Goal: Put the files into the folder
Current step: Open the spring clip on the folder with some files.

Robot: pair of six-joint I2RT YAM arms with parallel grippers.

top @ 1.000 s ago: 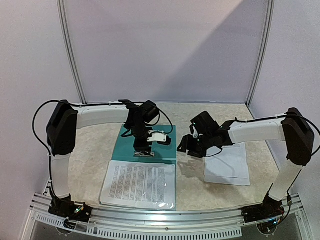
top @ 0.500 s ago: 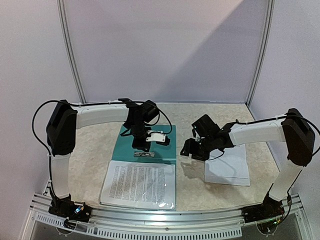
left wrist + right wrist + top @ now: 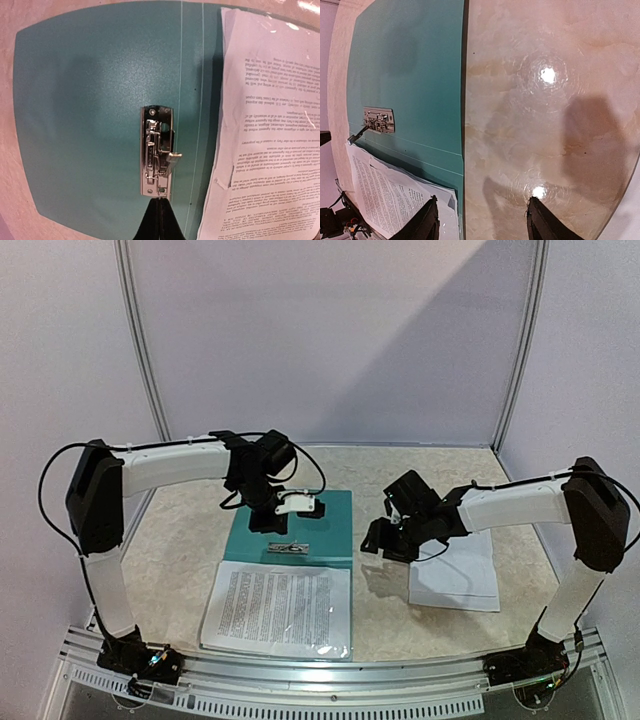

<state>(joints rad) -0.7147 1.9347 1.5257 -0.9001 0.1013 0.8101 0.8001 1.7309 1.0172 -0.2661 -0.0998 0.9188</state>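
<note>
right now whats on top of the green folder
A silver clip sits on the folder, and printed sheets overlap one edge. Whatever lies under the sheets is covered.

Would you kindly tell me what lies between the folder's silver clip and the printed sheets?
Only bare teal folder cover, crossed by two thin crease lines; the left wrist view shows it.

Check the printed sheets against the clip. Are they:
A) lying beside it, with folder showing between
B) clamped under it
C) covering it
A: in the left wrist view the sheets lie to one side of the clip, with a strip of bare folder between them.
</note>
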